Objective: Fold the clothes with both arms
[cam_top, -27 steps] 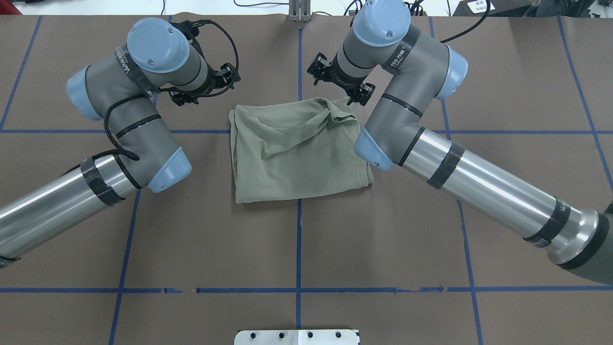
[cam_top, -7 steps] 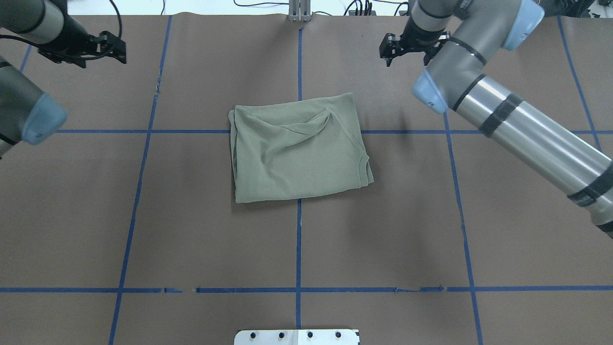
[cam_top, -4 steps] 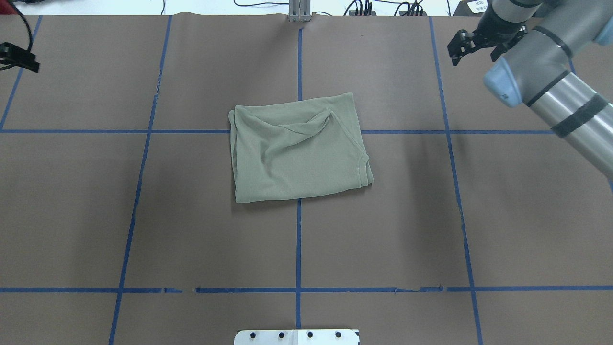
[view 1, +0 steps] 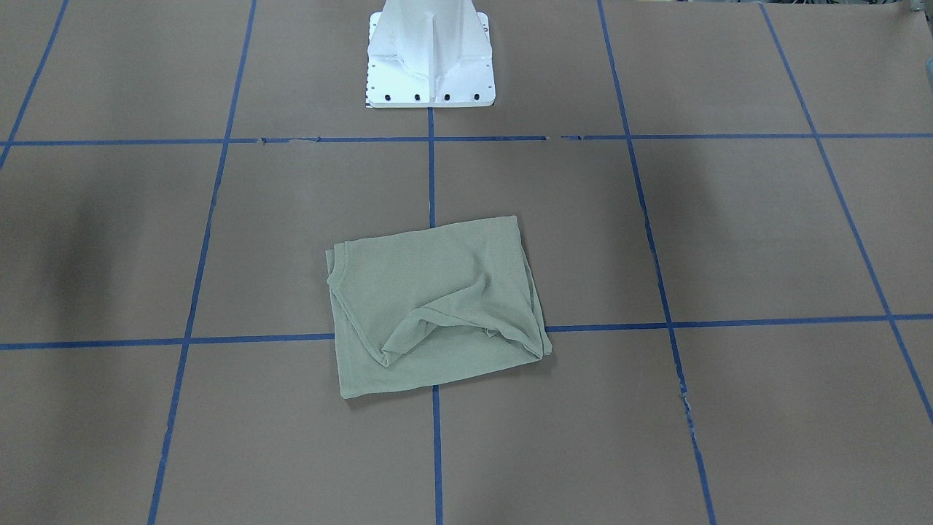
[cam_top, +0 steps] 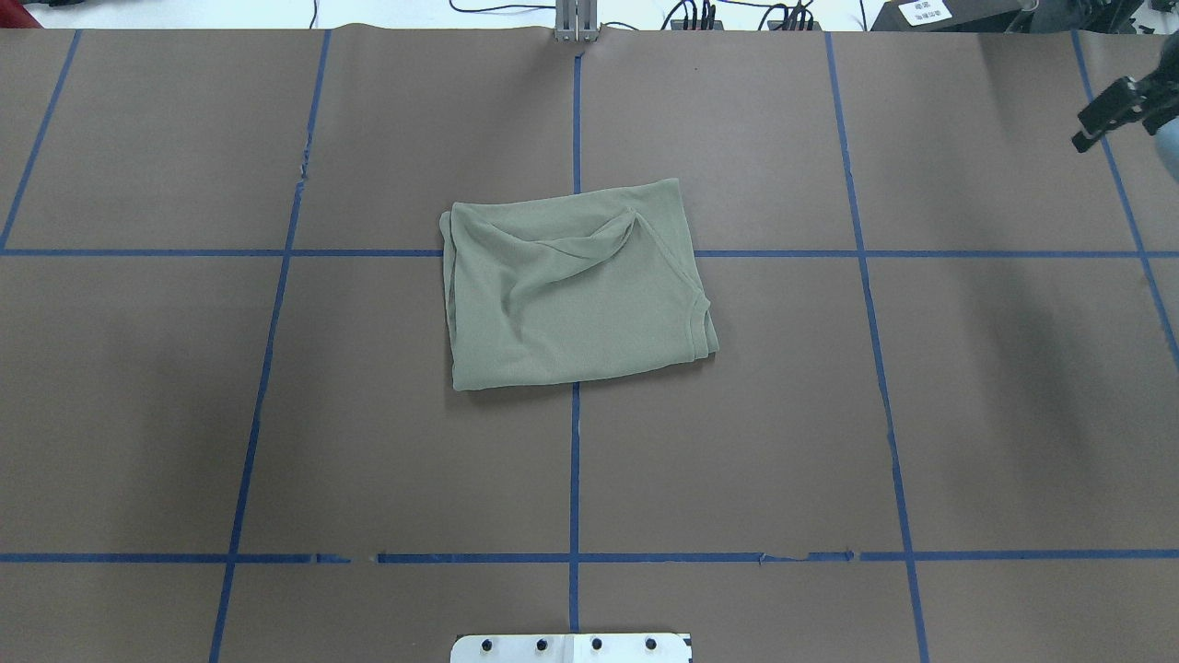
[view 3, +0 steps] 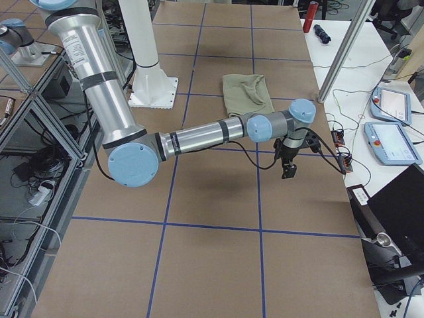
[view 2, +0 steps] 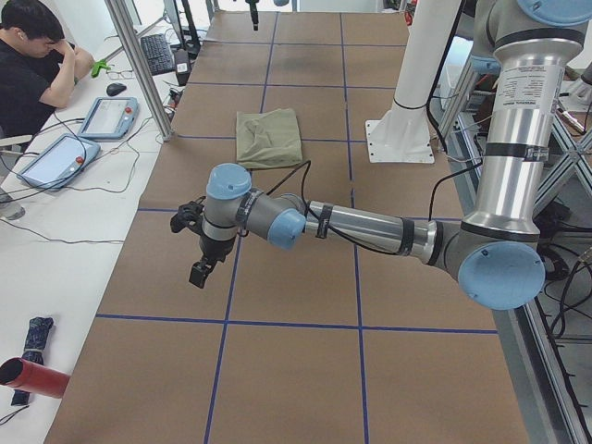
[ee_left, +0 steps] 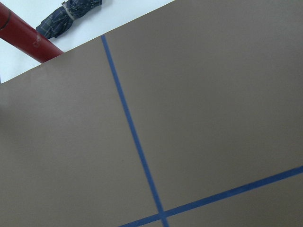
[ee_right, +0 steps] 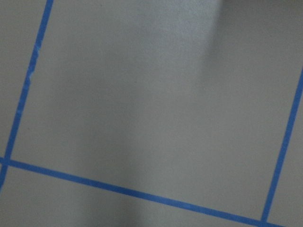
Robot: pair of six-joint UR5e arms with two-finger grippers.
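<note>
The clothes, one sage-green shirt (cam_top: 576,285), lie folded into a rough rectangle at the table's middle, with a loose crease across the far half (view 1: 437,306). Nothing touches the shirt. My right gripper (cam_top: 1105,118) shows only partly at the overhead view's far right edge, well clear of the shirt, and whether its jaws are open I cannot tell. In the exterior right view the right gripper (view 3: 289,165) hangs over bare paper. My left gripper (view 2: 199,252) shows only in the exterior left view, hanging above the table far from the shirt (view 2: 268,137); its state I cannot tell.
The white pedestal (view 1: 430,55) stands at the robot's side of the table. Blue tape lines grid the brown paper. A red tube (ee_left: 23,40) and a rolled dark umbrella (ee_left: 68,14) lie past the left end. A person (view 2: 32,65) sits at a side desk with tablets (view 2: 106,116).
Both arms have swung outward, away from the shirt. The left gripper has left the overhead view and the right one has reached its right edge. The shirt has not moved.
</note>
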